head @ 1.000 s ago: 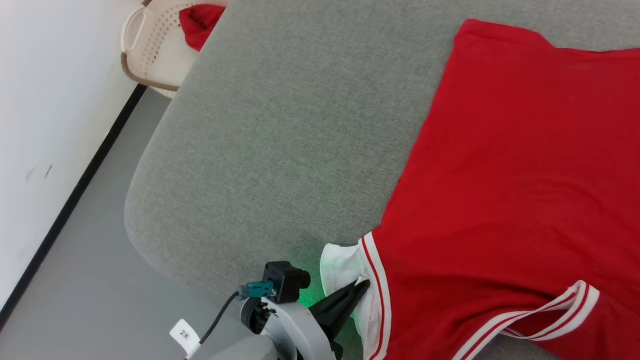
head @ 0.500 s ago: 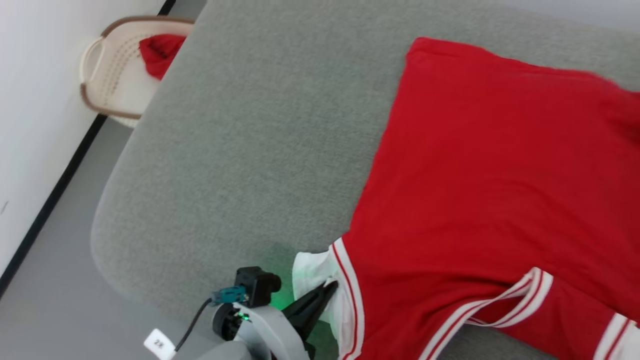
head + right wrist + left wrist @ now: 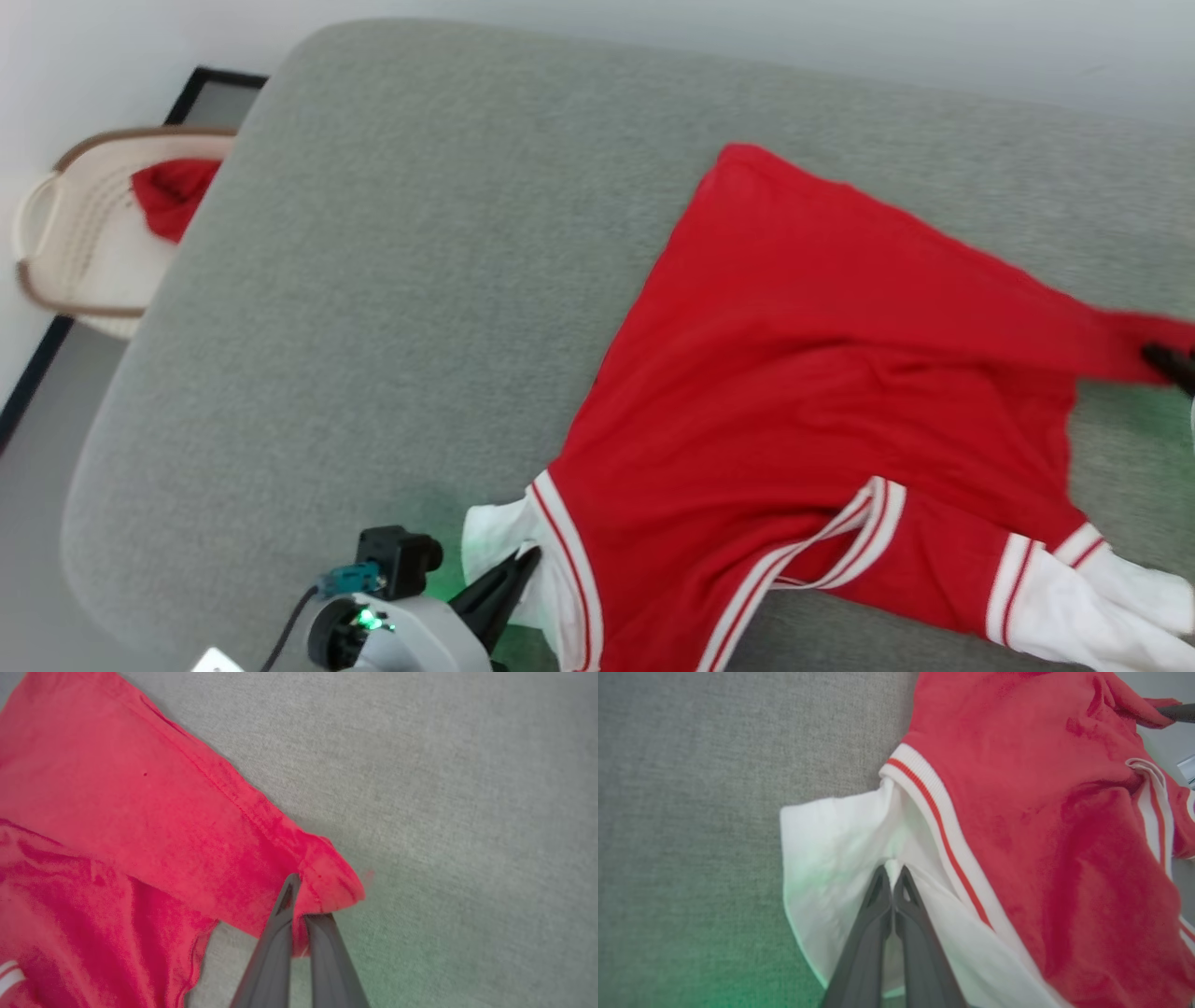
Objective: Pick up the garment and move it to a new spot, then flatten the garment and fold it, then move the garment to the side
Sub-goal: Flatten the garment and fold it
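The garment [image 3: 822, 392], a red T-shirt with white sleeves and striped trim, lies spread on a grey cushion [image 3: 392, 280]. My left gripper [image 3: 525, 565] is shut on its near white sleeve. In the left wrist view the fingers [image 3: 893, 873] pinch a fold of that sleeve. At the right edge my right gripper [image 3: 1167, 359] is shut on a red hem corner, which is drawn out to a point. In the right wrist view the jaws [image 3: 299, 896] are closed on that corner of the garment [image 3: 117, 812]. The other white sleeve [image 3: 1111, 597] lies at the lower right.
A cream lattice basket [image 3: 65, 271] with a small red cloth [image 3: 173, 191] stands on the floor past the cushion's left edge, against a white wall. The cushion's rounded corner [image 3: 103, 523] drops off at the lower left. Bare grey cushion lies left of the garment.
The head camera has swung right, bringing the garment's far hem, second sleeve and right gripper into view. Both grippers keep their hold; the hem corner is now drawn taut.
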### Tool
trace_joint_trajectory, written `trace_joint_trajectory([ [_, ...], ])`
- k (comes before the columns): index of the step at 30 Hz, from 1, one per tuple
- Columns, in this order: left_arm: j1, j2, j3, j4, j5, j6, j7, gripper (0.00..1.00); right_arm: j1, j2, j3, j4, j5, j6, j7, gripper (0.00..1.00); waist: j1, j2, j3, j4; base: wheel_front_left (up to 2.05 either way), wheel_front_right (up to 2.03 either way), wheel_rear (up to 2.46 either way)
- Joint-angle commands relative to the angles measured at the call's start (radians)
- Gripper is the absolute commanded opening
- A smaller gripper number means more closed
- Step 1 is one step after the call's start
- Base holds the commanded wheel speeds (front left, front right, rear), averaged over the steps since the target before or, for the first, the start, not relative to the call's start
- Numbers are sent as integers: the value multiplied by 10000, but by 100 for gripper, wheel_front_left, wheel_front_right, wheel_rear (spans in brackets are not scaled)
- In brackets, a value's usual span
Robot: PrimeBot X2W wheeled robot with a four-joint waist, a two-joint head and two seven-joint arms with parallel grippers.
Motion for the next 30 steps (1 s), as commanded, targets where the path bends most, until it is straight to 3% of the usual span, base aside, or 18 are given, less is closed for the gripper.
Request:
trace_joint_trajectory([
  [1,154,164,49,64,-80,187,79,0,358,-72,-88,-145,49,1,-141,0,0,0,-447,-591,0,0,0],
  [14,649,822,136,-810,-238,687,261,0,4162,329,-1341,-1517,360,1,-1088,0,0,0,-989,-1476,0,0,0],
  [23,761,1034,122,-1057,-266,794,366,0,5285,1052,-2136,-1914,-25,1,-1040,0,0,0,-1107,-1613,0,0,0],
  [24,765,1038,116,-1073,-263,804,375,0,5330,1116,-2208,-1944,-69,1,-986,31,0,0,-1120,-1605,0,0,0],
  [25,773,1047,107,-1083,-255,816,366,0,5387,1162,-2255,-2004,-137,1,-947,50,0,0,-1134,-1594,0,0,0],
  [26,789,1055,99,-1089,-247,824,355,0,5447,1209,-2305,-2063,-180,1,-875,100,0,0,-1150,-1587,0,0,0],
  [30,812,1075,58,-1123,-212,820,351,0,5468,1234,-2580,-2413,-300,1,-542,100,0,0,-1226,-1522,0,0,0],
])
